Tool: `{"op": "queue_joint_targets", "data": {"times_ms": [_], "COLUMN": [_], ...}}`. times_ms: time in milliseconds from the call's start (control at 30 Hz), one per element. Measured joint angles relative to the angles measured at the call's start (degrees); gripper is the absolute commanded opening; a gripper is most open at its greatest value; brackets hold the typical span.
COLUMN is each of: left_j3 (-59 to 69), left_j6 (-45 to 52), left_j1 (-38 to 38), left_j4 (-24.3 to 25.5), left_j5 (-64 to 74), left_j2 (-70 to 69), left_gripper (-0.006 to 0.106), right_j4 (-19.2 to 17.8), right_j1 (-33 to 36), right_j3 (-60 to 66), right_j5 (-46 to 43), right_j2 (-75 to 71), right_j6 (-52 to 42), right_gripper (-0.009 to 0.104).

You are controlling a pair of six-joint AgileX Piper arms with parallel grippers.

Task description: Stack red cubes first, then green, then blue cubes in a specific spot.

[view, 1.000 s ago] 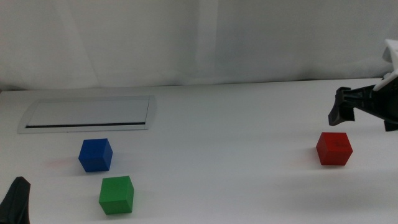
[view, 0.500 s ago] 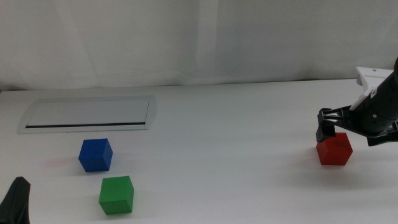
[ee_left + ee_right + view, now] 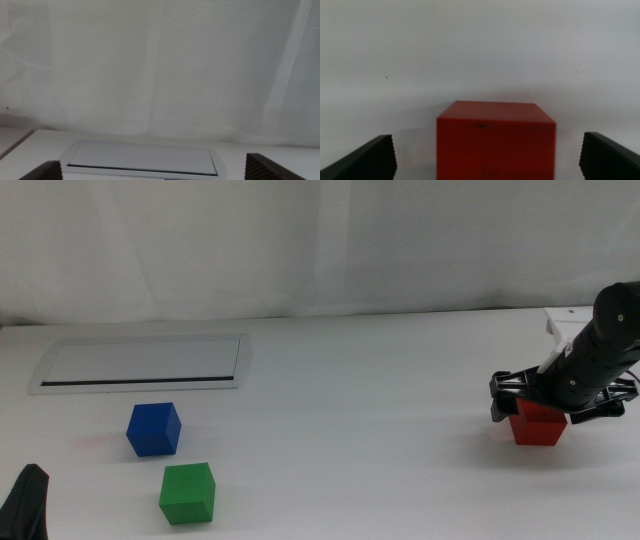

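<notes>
Three cubes sit flat on the white table, one of each colour and none with a long axis: the blue cube (image 3: 153, 429) just in front of the grey-framed panel (image 3: 140, 362), the green cube (image 3: 187, 493) just in front of the blue one, and the red cube (image 3: 538, 426) far to the panel's right. The right gripper (image 3: 535, 406) hangs over the red cube with its jaws spread wide on either side, not touching it. The left gripper (image 3: 24, 502) waits in front of the panel near the table's front edge, jaws apart.

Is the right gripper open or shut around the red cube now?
Open. In the right wrist view, the right gripper has its jaws wide apart, with white table visible between each jaw and the red cube.
</notes>
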Motion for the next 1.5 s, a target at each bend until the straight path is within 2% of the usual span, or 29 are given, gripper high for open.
{"op": "queue_joint_targets", "data": {"times_ms": [133,200,267,433,500,533,800,1033,1367,1500], "left_j3": [0.0,0.0,0.0,0.0,0.0,0.0,0.0,0.0,0.0,0.0], "left_j6": [0.0,0.0,0.0,0.0,0.0,0.0,0.0,0.0,0.0,0.0], "left_j1": [0.0,0.0,0.0,0.0,0.0,0.0,0.0,0.0,0.0,0.0], "left_j4": [0.0,0.0,0.0,0.0,0.0,0.0,0.0,0.0,0.0,0.0], "left_j5": [0.0,0.0,0.0,0.0,0.0,0.0,0.0,-0.1,-0.5,-0.5], "left_j2": [0.0,0.0,0.0,0.0,0.0,0.0,0.0,0.0,0.0,0.0], "left_gripper": [0.093,0.093,0.093,0.093,0.093,0.093,0.090,0.090,0.090,0.090], "right_j4": [-1.3,-1.5,-1.5,-1.9,-2.1,-2.3,-3.2,-1.7,-1.3,-3.1], "right_j1": [0.3,0.3,0.3,0.3,0.3,0.3,0.6,2.5,16.3,22.6], "right_j3": [0.0,0.0,0.0,0.0,0.0,0.0,-0.7,-1.2,-1.2,-1.2], "right_j5": [-0.7,-0.7,-0.8,-1.0,-1.2,-1.2,-1.2,-0.4,3.1,3.9], "right_j2": [0.7,1.0,1.4,1.5,1.5,1.5,0.5,-8.5,-17.7,-17.3], "right_j6": [1.8,1.9,2.2,2.0,1.9,1.9,1.9,5.5,14.9,19.7], "right_gripper": [0.099,0.092,0.081,0.030,0.003,-0.002,-0.003,-0.003,-0.003,-0.003]}}
